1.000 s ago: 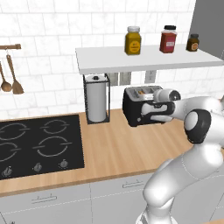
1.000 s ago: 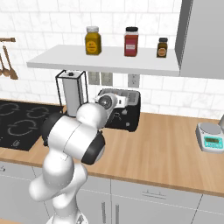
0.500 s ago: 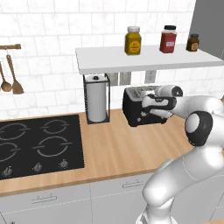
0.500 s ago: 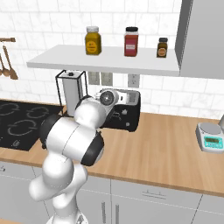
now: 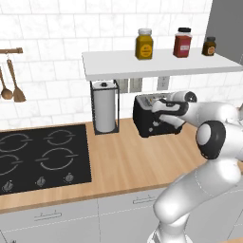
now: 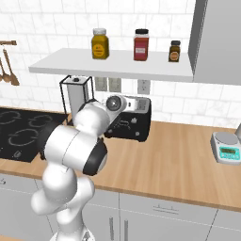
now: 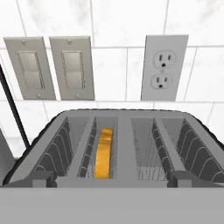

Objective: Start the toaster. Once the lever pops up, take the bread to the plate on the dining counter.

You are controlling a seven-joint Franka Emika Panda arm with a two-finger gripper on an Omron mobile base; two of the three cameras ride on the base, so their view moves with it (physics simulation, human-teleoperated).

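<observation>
1. The toaster (image 5: 154, 118) stands on the wood counter (image 5: 128, 161) against the tiled wall, just right of the paper towel holder (image 5: 104, 107) and under the white shelf (image 5: 156, 64). The bread (image 7: 104, 153) sits edge-on, low in its second slot from the left.
2. The arm reaches forward with its hand level over the toaster's near end, and the hand camera looks down into the slots. The gripper (image 5: 159, 111) has its jaws spread wide and holds nothing.
3. Since a second ago, the hand has moved up.
4. In both base views the arm covers part of the toaster. The fingertips themselves are hard to make out.
</observation>
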